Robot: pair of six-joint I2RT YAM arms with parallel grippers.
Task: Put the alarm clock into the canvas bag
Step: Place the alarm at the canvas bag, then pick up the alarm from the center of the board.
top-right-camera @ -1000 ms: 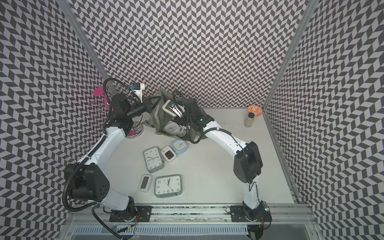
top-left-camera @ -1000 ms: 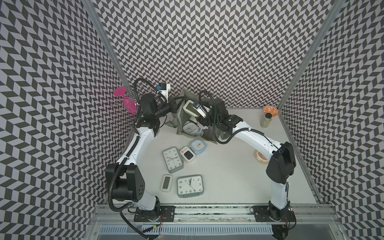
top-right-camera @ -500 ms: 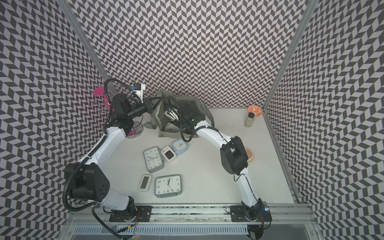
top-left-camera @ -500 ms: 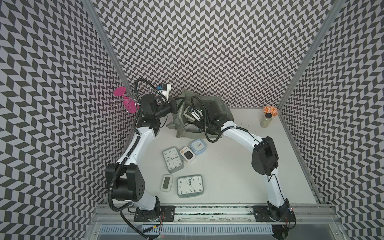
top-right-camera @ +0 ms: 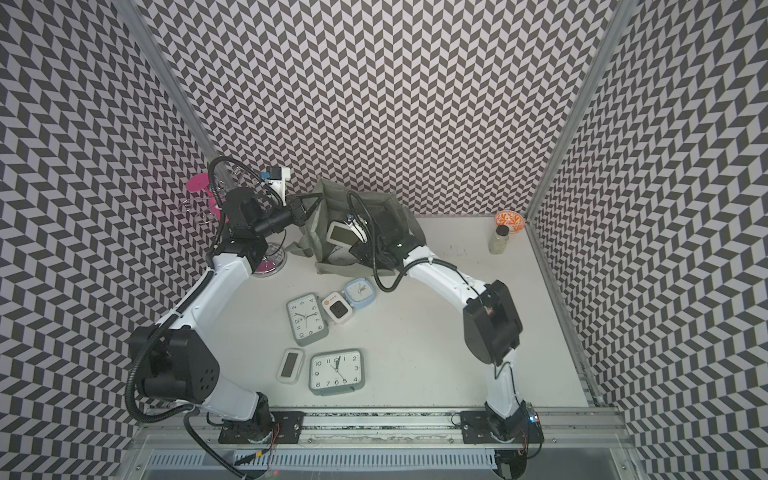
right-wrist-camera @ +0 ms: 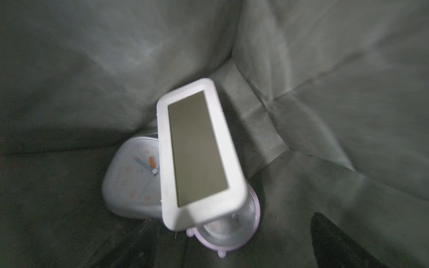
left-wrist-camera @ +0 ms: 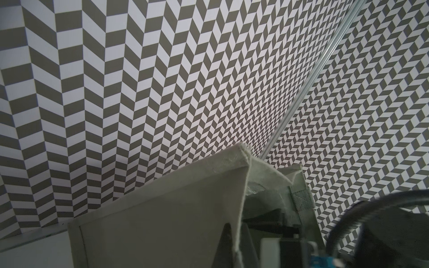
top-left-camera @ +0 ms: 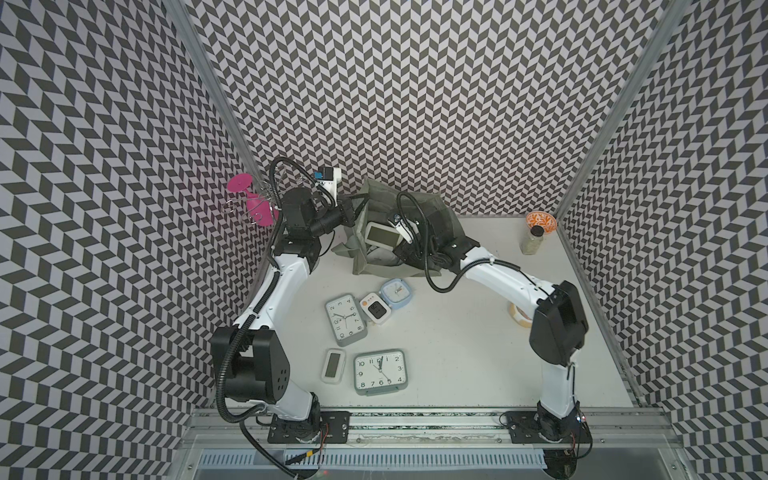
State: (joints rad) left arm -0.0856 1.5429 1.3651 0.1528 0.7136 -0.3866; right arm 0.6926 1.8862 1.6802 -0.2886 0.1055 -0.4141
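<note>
On the bench [top-left-camera: 457, 353], upper centre, the clock [right-wrist-camera: 197, 150] already sits in the bag [top-left-camera: 360, 259], free of the spread right hand [top-left-camera: 403, 230]; the left hand [top-left-camera: 358, 207] pinches the bag.

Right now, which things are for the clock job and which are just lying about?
For the job: the canvas bag; the white digital clock inside it; the left gripper pinching its rim; the right gripper at its mouth; maybe the big square clock and its neighbours.
Just lying about: pink stand; orange bowl; jar; tape roll.
</note>
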